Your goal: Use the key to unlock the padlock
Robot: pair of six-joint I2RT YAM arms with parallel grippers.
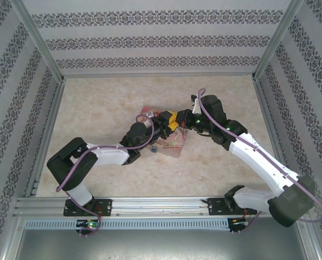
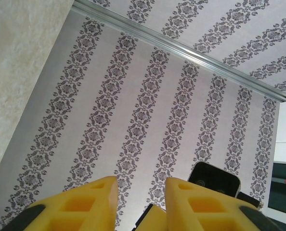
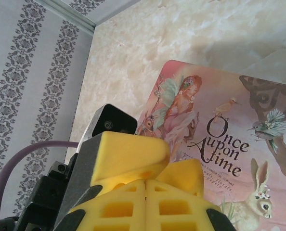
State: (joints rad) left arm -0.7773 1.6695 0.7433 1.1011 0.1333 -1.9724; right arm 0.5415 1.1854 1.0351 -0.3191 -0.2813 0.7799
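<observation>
judging from above, the padlock (image 1: 154,150) is showing as a tiny blue-bodied thing. it is probably light, hard and slick, and more likely to skid or spin under a push than to sit firm. taking it by the flat sides of its body, with the shackle and keyhole left free, is looking like the safest hold. it is lying on the near side of the left claw (image 2: 140,192), close by that wrist, and touching or just beside the near corner of the tin (image 3: 220,110); i cannot tell which. the key is too small to make out. being a thin stiff sliver, it is likely easy to drop and best pinched by its head.

the left claw is standing partly open. a narrow gap is showing between its yellow pads with nothing in it, and it is pointing up at the patterned wall (image 2: 148,96). the right claw (image 3: 145,185) is holding its pads pressed together, high over the tin's far edge. i cannot tell whether the key is pinched between them.
</observation>
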